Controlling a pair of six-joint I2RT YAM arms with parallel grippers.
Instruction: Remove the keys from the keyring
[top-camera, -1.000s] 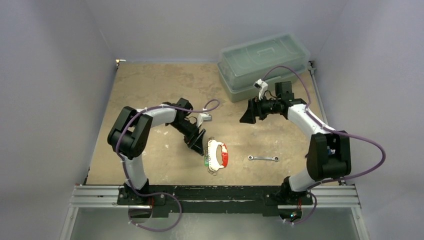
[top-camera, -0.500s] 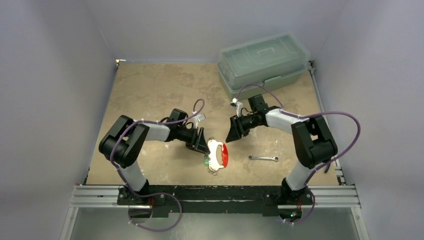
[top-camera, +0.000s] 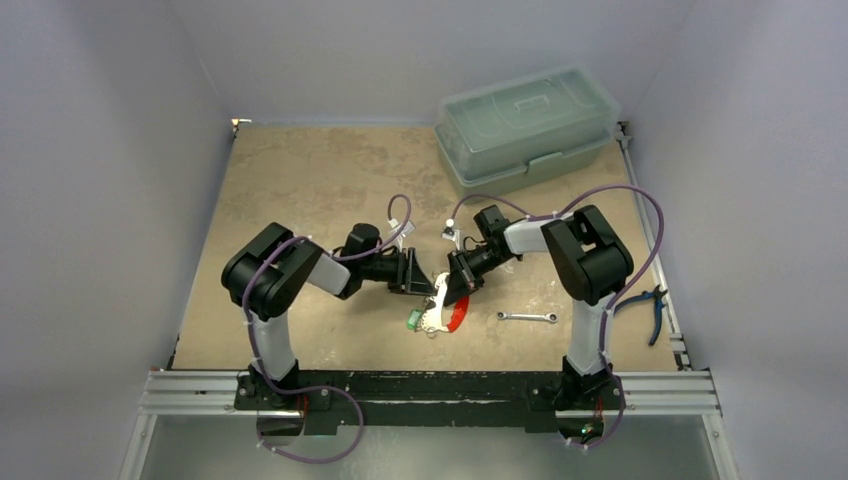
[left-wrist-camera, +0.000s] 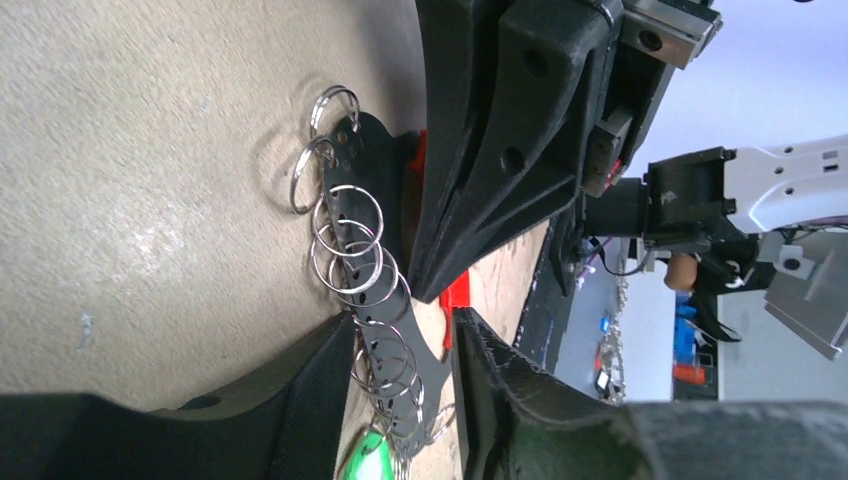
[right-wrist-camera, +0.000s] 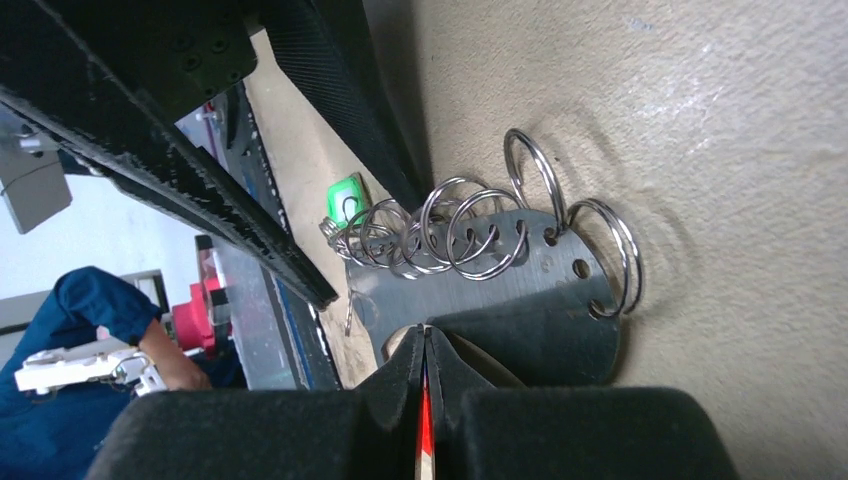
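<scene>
The keyring (top-camera: 441, 298), a white loop with a red section, lies mid-table between both grippers. Metal rings fringe it, and a green-headed key (top-camera: 412, 320) sticks out at its near left. My left gripper (top-camera: 424, 284) comes in from the left. In the left wrist view its jaws (left-wrist-camera: 402, 320) are closed in on the ring-fringed band (left-wrist-camera: 395, 335), with the green key (left-wrist-camera: 365, 455) just below. My right gripper (top-camera: 453, 290) comes from the right. It (right-wrist-camera: 424, 335) is shut at the inner edge of the keyring's pale metal band. The other keys are hidden.
A slim silver wrench (top-camera: 527, 317) lies right of the keyring. Blue-handled pliers (top-camera: 650, 308) sit by the right wall. A lidded translucent box (top-camera: 525, 125) stands at the back right. The black rail (top-camera: 430, 392) runs along the near edge.
</scene>
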